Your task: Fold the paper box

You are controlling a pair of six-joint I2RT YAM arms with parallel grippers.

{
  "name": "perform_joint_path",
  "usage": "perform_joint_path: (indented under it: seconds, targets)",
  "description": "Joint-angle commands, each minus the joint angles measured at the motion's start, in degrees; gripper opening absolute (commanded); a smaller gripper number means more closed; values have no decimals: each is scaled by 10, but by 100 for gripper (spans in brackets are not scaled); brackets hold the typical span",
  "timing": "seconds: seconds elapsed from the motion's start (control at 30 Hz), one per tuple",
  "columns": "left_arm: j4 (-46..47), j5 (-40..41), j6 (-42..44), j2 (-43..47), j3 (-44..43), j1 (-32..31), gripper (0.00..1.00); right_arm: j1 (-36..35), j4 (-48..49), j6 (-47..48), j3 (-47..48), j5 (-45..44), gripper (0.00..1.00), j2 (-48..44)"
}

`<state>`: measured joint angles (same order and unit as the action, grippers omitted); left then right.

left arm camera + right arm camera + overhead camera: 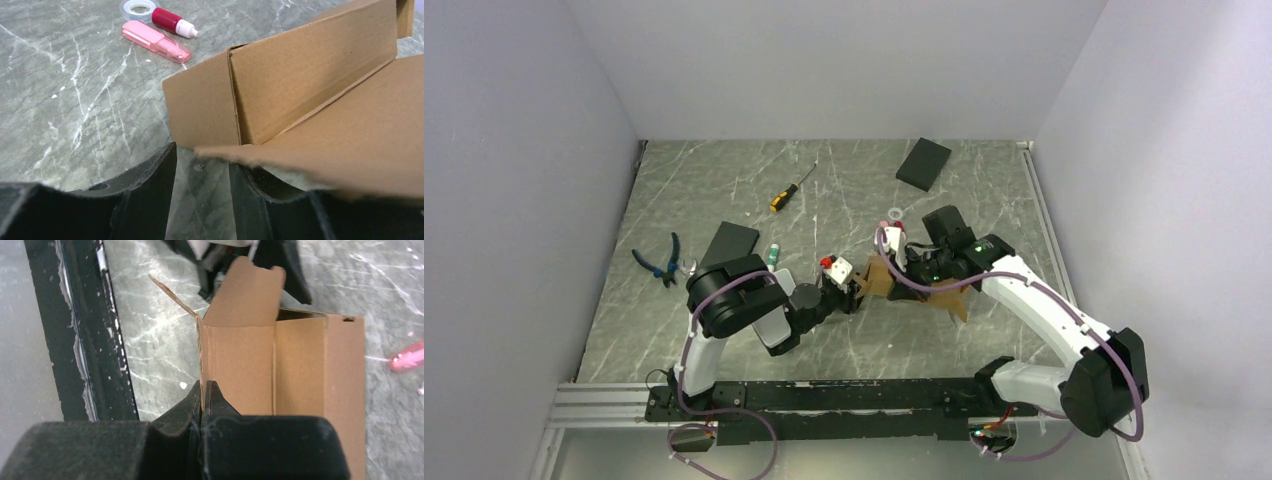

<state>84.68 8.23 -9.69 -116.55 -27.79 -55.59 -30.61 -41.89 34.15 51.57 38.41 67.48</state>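
Note:
The paper box (944,297) is tan cardboard, partly erected, lying on the marble table between the two grippers. In the right wrist view one box wall (240,365) stands upright with a tab above it. My right gripper (201,390) (909,268) is shut on that wall's near edge. In the left wrist view the box (300,70) fills the upper right. A loose flap (320,160) lies over my right fingertip, its corner reaching across the gap. My left gripper (202,160) (852,290) is open, with bare table showing between the fingers.
A pink marker (156,41), a red bottle (172,21) and a tape roll (138,7) lie beyond the box. Black slabs (923,163) (727,245), a screwdriver (786,192) and pliers (662,260) sit farther out. The black rail (80,330) runs along the near edge.

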Motion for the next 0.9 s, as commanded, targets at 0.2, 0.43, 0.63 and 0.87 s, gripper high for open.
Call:
perform_joint_path:
  seconds: [0.2,0.43,0.63,0.87]
  targets:
    - [43,10,51,14,-11,-3,49,86,-20,-35,78,99,0,61]
    - [43,24,77,-2,-40,-2,51,96,-23,-67,115,107,0,106]
    - [43,34,140,-15,-63,-1,54,120,-42,-73,152,110,0,137]
    - [43,6,162,-26,-77,19,54,143,-72,-66,185,138,0,179]
